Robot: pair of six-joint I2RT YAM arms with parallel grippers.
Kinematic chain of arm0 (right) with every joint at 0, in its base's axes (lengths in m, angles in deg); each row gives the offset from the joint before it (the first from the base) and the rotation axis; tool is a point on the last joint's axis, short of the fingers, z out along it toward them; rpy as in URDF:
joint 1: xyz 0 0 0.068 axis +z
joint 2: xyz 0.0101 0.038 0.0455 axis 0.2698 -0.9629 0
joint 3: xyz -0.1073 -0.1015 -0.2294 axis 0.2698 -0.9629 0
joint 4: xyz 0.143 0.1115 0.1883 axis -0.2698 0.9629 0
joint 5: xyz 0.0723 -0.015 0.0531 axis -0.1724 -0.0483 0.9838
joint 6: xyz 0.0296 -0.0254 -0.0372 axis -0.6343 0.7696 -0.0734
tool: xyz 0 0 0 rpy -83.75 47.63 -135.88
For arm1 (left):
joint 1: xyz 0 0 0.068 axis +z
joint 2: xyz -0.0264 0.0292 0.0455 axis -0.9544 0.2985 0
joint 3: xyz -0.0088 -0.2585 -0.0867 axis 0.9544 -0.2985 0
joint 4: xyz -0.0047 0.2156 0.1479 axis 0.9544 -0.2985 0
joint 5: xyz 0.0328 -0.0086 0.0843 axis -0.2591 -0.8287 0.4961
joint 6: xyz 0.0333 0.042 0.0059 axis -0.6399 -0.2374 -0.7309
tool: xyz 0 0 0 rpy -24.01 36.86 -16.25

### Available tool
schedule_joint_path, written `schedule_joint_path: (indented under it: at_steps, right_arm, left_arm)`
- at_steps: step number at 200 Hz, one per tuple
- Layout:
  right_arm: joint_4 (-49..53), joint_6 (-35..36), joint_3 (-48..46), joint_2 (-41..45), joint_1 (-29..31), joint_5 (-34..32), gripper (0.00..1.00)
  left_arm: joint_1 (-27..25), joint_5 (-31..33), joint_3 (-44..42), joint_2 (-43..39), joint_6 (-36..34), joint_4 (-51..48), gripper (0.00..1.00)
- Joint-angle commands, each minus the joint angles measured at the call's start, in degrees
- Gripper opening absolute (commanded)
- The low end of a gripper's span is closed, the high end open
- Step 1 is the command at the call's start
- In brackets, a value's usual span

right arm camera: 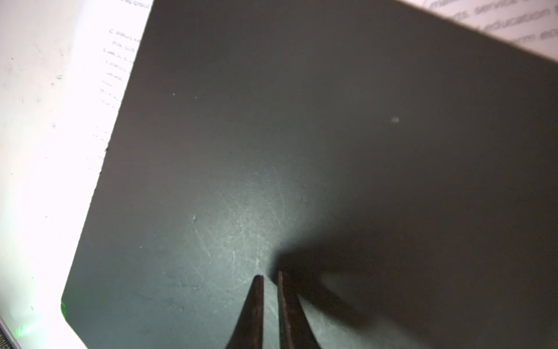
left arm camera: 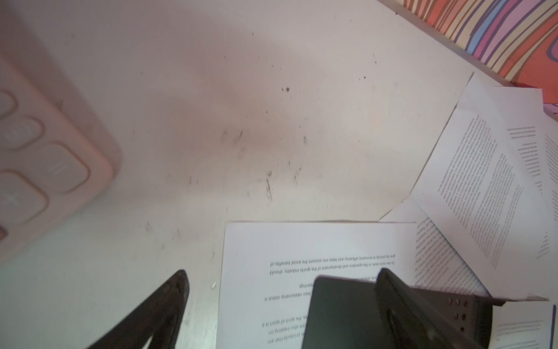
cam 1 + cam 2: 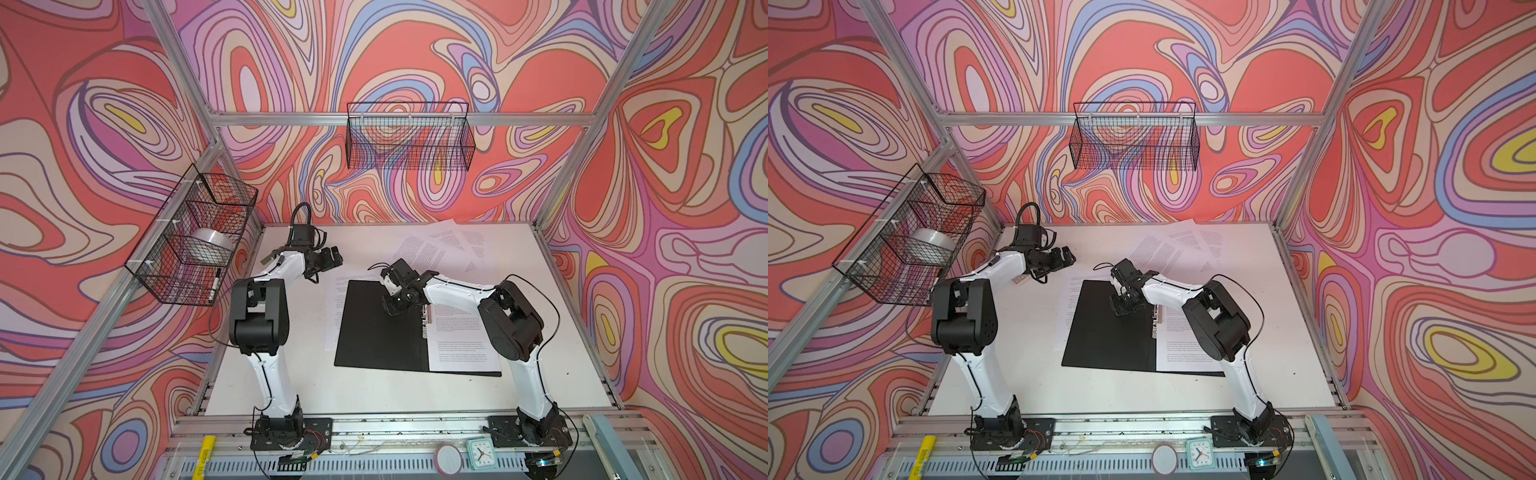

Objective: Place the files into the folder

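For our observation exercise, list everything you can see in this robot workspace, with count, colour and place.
folder: one, black inside, open mid-table.
paper sheets: several, white, printed; one on folder's right half, one under its left flap, rest fanned behind folder.
calculator: one, pink-white, on table by left gripper.
wire baskets: two, black, back and left rails.
tape roll: one, silvery, in left basket.
pen: one, black-white, left basket.
clock: one, teal, front rail.
marker: one, yellow, front rail.
left gripper: black, open, behind folder.
right gripper: black, shut, over folder's left flap.
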Motion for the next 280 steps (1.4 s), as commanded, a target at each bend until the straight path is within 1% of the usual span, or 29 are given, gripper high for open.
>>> schedule_joint_path:
  at_steps: [1, 22, 47, 57, 81, 102, 152, 207, 226, 261, 280]
  right_arm:
    - [-0.5, 0.6, -1.0, -0.9, 0.2, 1.6, 0.12]
    - [-0.7, 0.5, -1.2, -1.0, 0.3, 2.4, 0.12]
    - [-0.7, 0.5, -1.5, -1.1, 0.2, 3.2, 0.12]
    - [-1.0, 0.4, -1.8, -0.9, 0.3, 3.5, 0.13]
    - [-1.5, 0.2, -2.3, -1.0, 0.3, 3.7, 0.13]
    - [-2.0, 0.1, -2.3, -1.3, 0.2, 4.7, 0.13]
    - [-2.0, 0.2, -1.5, -2.4, 0.3, 6.2, 0.13]
    - [-3.1, 0.0, -1.0, -3.9, 0.3, 8.6, 0.13]
    - [-3.4, 0.0, -0.9, -4.2, 0.2, 9.2, 0.13]
    - [-3.9, 0.1, -1.1, -4.3, 0.3, 9.8, 0.13]
    - [-4.0, 0.1, -1.2, -4.4, 0.3, 10.4, 0.12]
  left_arm:
    - [0.6, -4.0, 4.5, 4.1, -3.2, -5.9, 0.96]
    - [0.6, -6.0, 8.3, 8.1, -3.5, -9.1, 0.96]
    - [0.7, -7.9, 10.1, 9.8, -4.0, -10.8, 0.96]
    - [0.6, -8.2, 10.2, 9.9, -4.2, -11.5, 0.95]
    - [0.6, -6.6, 11.2, 11.0, -4.5, -14.4, 0.95]
    - [0.6, -6.9, 11.2, 11.8, -4.6, -15.4, 0.95]
    - [0.6, -12.0, 10.2, 12.7, -3.6, -16.3, 0.94]
    - [0.2, -16.0, 2.6, 7.6, -1.0, -12.4, 0.94]
    - [0.2, -16.4, 0.3, 5.6, 0.2, -11.6, 0.93]
    - [0.2, -17.8, -6.7, 0.4, 3.9, -7.8, 0.93]
    - [0.2, -17.6, -9.7, -2.5, 5.3, -6.5, 0.93]
